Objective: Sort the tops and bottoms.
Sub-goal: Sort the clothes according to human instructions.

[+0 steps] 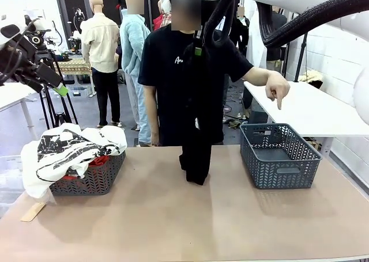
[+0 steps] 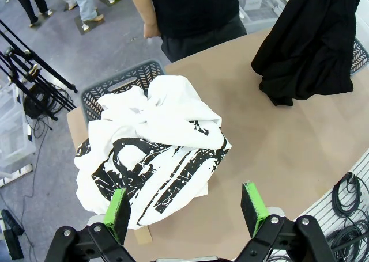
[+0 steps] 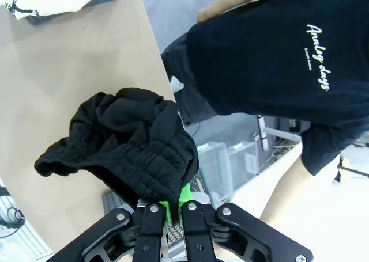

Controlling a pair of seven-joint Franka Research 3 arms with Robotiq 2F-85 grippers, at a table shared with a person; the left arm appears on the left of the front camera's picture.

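My right gripper (image 1: 198, 50) is shut on the black bottoms (image 1: 196, 155), which hang from it in front of the person, the lower end touching the table. Up close the bottoms (image 3: 138, 147) bunch over the shut green pads (image 3: 172, 207). My left gripper (image 2: 185, 213) stands open above the white top with black print (image 2: 155, 152), which is heaped on the left grey basket (image 2: 124, 83). An orange-red top (image 1: 98, 160) peeks from under the white top (image 1: 75, 147) there. The left gripper (image 1: 57, 88) hovers high at the far left.
An empty grey basket (image 1: 279, 155) stands at the table's right. The person's hand (image 1: 278, 92) points down at it. A strip of tape (image 1: 33, 211) lies near the left edge. A white side table (image 1: 311, 109) stands behind on the right.
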